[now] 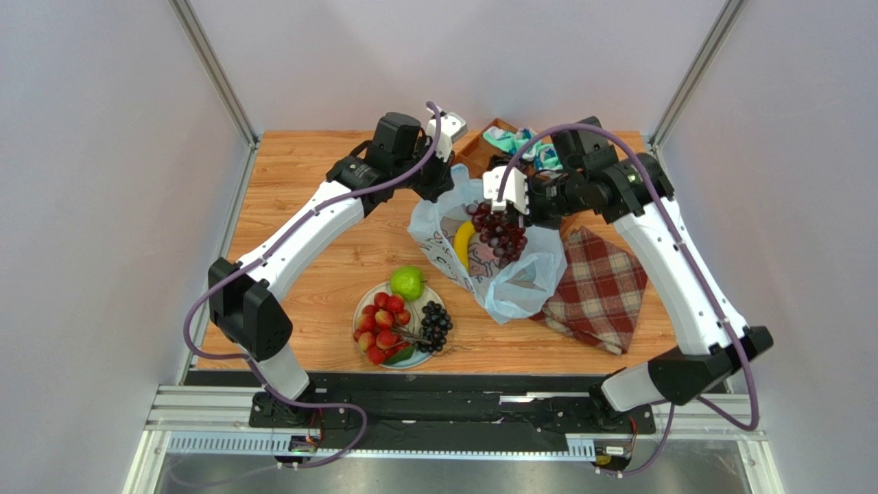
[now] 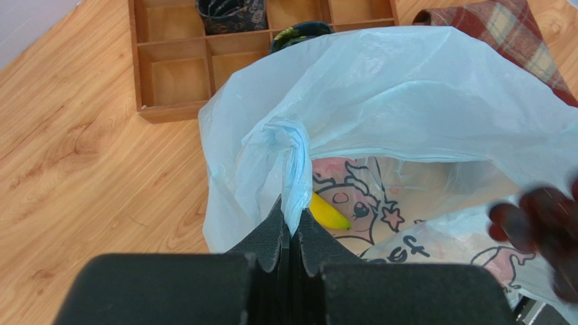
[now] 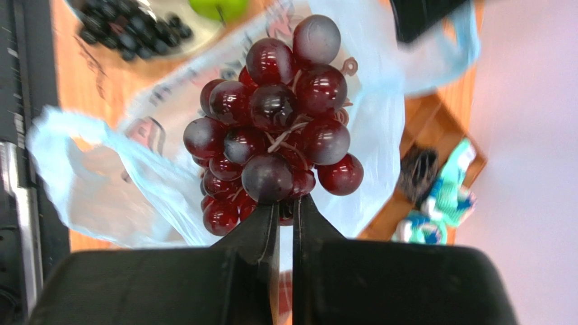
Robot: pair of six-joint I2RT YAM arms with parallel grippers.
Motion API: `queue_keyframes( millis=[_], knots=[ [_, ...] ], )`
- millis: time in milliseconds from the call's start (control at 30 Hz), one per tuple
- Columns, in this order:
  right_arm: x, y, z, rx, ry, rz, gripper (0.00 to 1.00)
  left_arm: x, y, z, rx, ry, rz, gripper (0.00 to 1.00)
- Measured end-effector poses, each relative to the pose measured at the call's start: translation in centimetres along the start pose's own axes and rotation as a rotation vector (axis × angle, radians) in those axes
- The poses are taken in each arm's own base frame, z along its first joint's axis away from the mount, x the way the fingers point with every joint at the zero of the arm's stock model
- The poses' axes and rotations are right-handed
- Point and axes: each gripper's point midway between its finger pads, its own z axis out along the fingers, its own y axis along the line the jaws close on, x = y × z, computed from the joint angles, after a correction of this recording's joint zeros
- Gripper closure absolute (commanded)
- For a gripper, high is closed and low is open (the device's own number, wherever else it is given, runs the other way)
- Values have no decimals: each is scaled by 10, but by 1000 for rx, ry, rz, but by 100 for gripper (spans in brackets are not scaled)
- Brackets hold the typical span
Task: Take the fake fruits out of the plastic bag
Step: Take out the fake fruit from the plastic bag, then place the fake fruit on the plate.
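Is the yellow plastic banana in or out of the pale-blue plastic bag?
In. The banana lies inside the bag, seen within its open mouth.

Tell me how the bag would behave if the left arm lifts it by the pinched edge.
Probably floppy: the bag is thin, wrinkled film, bunched into a twist where the left jaws grip it. Likely very light, so it may slide on the table rather than stay put. The banana inside could shift or roll out as the walls sag.
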Motion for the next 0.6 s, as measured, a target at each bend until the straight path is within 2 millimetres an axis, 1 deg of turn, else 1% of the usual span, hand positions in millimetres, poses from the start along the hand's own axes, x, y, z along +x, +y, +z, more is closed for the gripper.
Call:
queue_keyframes(
  millis=[67,133,200,233,300,333,400,500,600],
  knots=[
    [-25,14,-3,-6,-56,-40,100,0,4,4,-10,3,-4,100],
    [-52,31,-5,-21,-123,-95,100,1,9,7,-20,7,-9,100],
    [-73,48,-4,-40,-186,-142,100,2,13,9,-25,10,-13,100],
    [-81,55,-2,-53,-215,-160,100,3,15,9,-28,10,-15,100],
    [-90,64,6,-74,-248,-185,100,2,19,8,-35,9,-19,100],
    [-92,67,13,-87,-253,-193,100,2,21,7,-39,8,-21,100],
    [-92,72,33,-118,-256,-205,100,2,25,7,-46,7,-26,100],
    [-83,77,73,-170,-233,-207,100,3,31,5,-55,6,-32,100],
    [-67,76,117,-207,-181,-206,100,3,35,4,-61,6,-37,100]
  ],
)
